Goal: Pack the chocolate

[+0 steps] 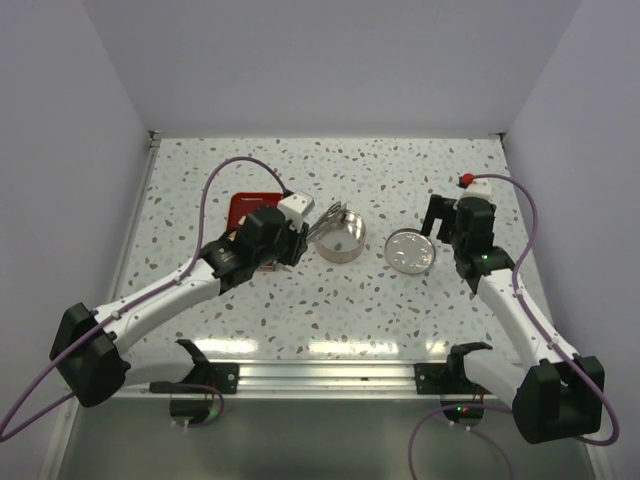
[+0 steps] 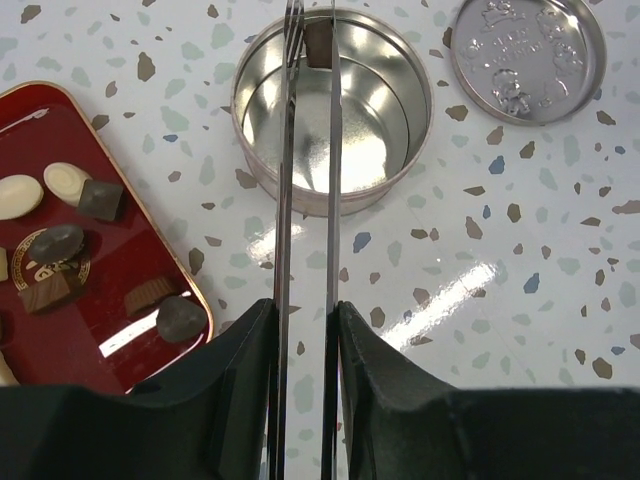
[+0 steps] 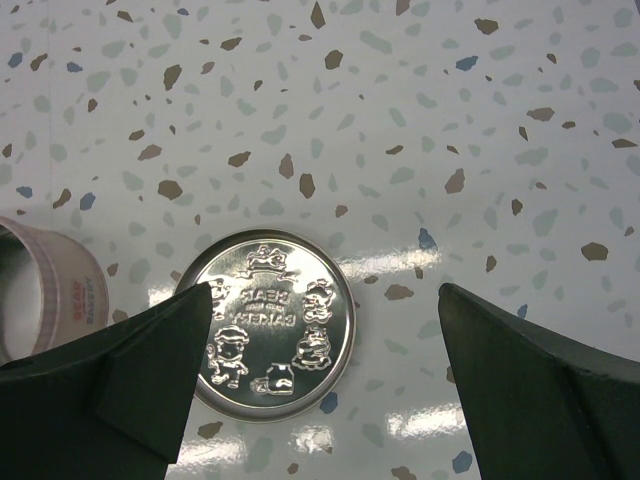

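Observation:
My left gripper (image 2: 307, 310) is partly open, holding a pair of long metal tongs (image 2: 310, 180) that reach out over the open round silver tin (image 2: 400, 160). A brown cube of chocolate (image 2: 318, 45) sits between the tong tips above the tin's far inner wall. I see nothing else inside the tin. Several more chocolate pieces, dark (image 2: 100, 198), brown (image 2: 45, 290) and cream-white (image 2: 20, 195), lie in the red tray (image 2: 100, 330) to the left. From above, the left gripper (image 1: 300, 243) is between tray (image 1: 240, 208) and tin (image 1: 343, 236). My right gripper (image 3: 325, 290) hangs open above the tin's lid (image 3: 270, 335), holding nothing.
The embossed lid (image 1: 411, 250) lies flat on the speckled table to the right of the tin, also at the upper right of the left wrist view (image 2: 527, 55). The tin's side (image 3: 40, 290) shows at the left edge of the right wrist view. Grey walls enclose the table.

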